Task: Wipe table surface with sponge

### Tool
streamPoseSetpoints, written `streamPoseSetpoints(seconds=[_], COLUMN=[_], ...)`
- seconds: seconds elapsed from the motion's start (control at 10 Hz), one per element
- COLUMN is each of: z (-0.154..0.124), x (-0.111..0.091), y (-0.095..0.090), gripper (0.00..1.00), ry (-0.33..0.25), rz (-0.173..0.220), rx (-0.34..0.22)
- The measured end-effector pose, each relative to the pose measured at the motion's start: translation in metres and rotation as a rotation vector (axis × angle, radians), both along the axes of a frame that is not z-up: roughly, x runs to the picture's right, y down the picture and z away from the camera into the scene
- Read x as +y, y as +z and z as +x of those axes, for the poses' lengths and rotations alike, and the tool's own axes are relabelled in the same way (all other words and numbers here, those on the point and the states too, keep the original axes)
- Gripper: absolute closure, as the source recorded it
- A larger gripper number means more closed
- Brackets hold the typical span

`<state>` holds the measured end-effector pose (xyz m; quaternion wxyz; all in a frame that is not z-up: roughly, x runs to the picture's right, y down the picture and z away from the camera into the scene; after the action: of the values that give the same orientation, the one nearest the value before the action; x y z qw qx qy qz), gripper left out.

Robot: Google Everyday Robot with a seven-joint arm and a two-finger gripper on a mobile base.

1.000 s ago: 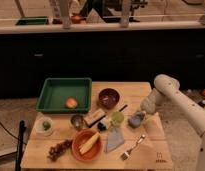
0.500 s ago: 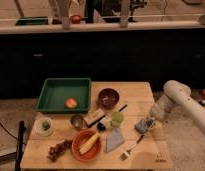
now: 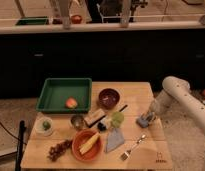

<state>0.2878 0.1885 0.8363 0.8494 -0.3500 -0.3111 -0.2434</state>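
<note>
The table surface (image 3: pixel 138 95) is a light tan wooden top with a small dark logo (image 3: pixel 159 161) at its near right corner. The sponge (image 3: pixel 142 121) is a small blue-grey block lying on the table near the right edge. My gripper (image 3: pixel 148 117) comes in from the right on a white arm (image 3: pixel 178 95). It sits down on the sponge, shut on it, and hides the sponge's right end.
A green tray (image 3: pixel 56 85) holding an orange fruit (image 3: pixel 71 102) stands at the back left. A dark red bowl (image 3: pixel 108 97), green cup (image 3: pixel 117 118), metal cup (image 3: pixel 77 121), orange bowl (image 3: pixel 87 145), pale-blue cloth (image 3: pixel 115 139) and fork (image 3: pixel 133 146) crowd the middle and front.
The gripper and sponge slid together from beside the green cup toward the table's right edge, then shifted slightly back toward the far side.
</note>
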Motion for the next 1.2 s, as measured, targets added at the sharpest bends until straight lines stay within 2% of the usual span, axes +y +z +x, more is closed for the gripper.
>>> streamPoseSetpoints(seconds=[0.2, 0.5, 0.7, 1.0, 1.2], z=[-0.001, -0.019, -0.037, -0.066, -0.066], x=[-0.003, -0.007, -0.009, -0.006, 0.007], y=[0.016, 0.025, 0.022, 0.007, -0.003], gripper=[1.0, 1.0, 1.0, 1.0, 1.0], ry=[0.002, -0.001, -0.012, -0.036, -0.036], rz=[-0.001, 0.005, 0.01, 0.006, -0.015], rx=[-0.01, -0.064, -0.114, -0.197, -0.207])
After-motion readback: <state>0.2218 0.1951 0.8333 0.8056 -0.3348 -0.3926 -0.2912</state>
